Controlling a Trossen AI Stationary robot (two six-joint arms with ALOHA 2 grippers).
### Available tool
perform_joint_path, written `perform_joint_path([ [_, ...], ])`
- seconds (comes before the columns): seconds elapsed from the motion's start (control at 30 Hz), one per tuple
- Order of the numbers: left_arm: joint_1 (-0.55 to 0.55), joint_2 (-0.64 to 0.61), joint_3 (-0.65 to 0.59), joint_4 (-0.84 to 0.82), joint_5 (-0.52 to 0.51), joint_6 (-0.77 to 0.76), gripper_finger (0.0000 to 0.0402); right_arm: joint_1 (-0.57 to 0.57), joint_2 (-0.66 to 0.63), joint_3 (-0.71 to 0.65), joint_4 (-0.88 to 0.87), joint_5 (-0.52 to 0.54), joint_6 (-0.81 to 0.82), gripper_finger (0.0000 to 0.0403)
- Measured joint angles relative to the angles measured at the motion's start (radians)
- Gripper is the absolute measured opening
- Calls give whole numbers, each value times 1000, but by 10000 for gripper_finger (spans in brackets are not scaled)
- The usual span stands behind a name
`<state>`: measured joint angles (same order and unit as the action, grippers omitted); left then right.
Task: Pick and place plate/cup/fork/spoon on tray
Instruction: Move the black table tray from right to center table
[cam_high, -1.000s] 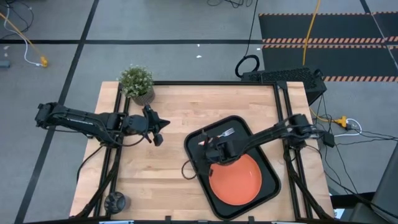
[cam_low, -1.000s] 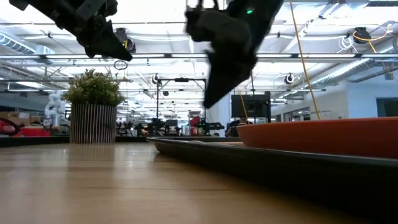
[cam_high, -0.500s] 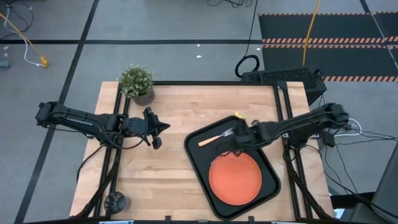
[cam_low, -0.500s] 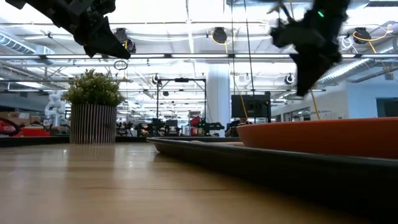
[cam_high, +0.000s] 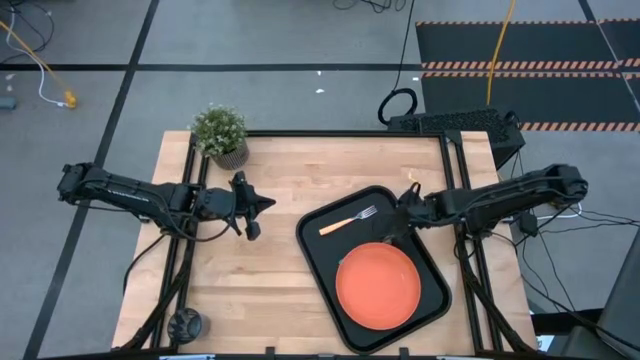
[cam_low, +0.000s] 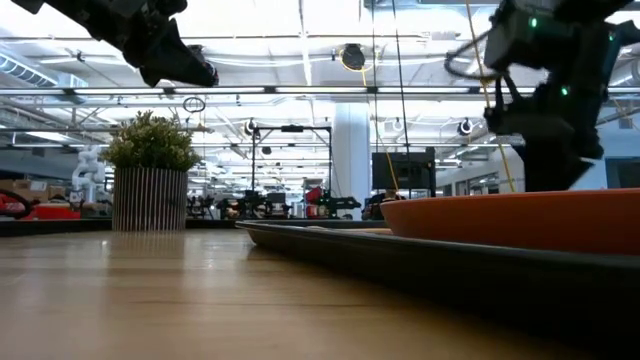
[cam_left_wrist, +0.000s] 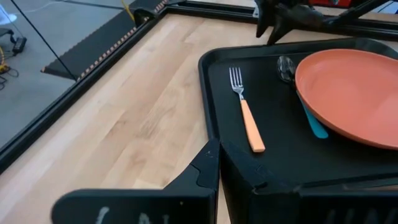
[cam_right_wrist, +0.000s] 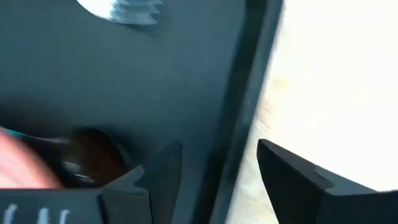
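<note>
**A:** So where's everything at? The plate (cam_high: 377, 284) sits in the tray (cam_high: 318, 262), toward its 5 o'clock half, and the fork (cam_high: 347, 221) lies flat up at 11 o'clock of the plate. The spoon (cam_left_wrist: 288, 67) is in there too, bowl poking out and the blue handle half tucked under the plate's rim. A dark cup stands at the table's near left corner.

**B:** Yeah, the cup's the leftover I guess. How'd you grab it? Small plastic tumbler, so probably light and a bit slick. I'd pinch across the rim or squeeze the wall, gently.

**A:** Agreed, it'd tip easily. Arms?

**B:** Right gripper (cam_high: 405, 208) hangs over the tray's edge at about 2 o'clock of the plate, arm stretched in low from the table's 3 o'clock side. Its wrist view shows the fingers (cam_right_wrist: 292, 171) spread apart with nothing between them, just tray rim and wood below.

**A:** And the left gripper (cam_high: 250, 210)?

**B:** Parked over bare wood at 9 o'clock of the tray, near the potted plant (cam_high: 220, 133), pointing at the tray. Fingers shut, holding nothing.
</note>
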<state>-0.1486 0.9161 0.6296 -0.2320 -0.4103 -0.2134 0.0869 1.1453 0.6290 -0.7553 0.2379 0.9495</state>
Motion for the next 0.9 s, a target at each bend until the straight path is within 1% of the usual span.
perform_joint_path([
  [0.1,0,0,-2,-4,0,-2,17,-9,17,-23,-12,-11,-21,190],
  [0.3,1,0,-46,45,0,-1,17,-21,21,-44,14,-11,-76,170],
  [0.43,11,0,-59,55,0,1,17,-29,21,-73,63,-67,-105,153],
  [0.5,14,0,-59,59,0,0,17,-29,21,-88,88,-84,-106,141],
  [0.7,13,0,-59,58,0,1,17,-29,21,-110,123,-82,-125,95],
  [0.8,13,0,-59,58,0,1,17,-30,21,-110,162,-59,-163,69],
  [0.9,13,0,-59,58,0,0,17,-44,21,-110,225,-60,-222,49],
])
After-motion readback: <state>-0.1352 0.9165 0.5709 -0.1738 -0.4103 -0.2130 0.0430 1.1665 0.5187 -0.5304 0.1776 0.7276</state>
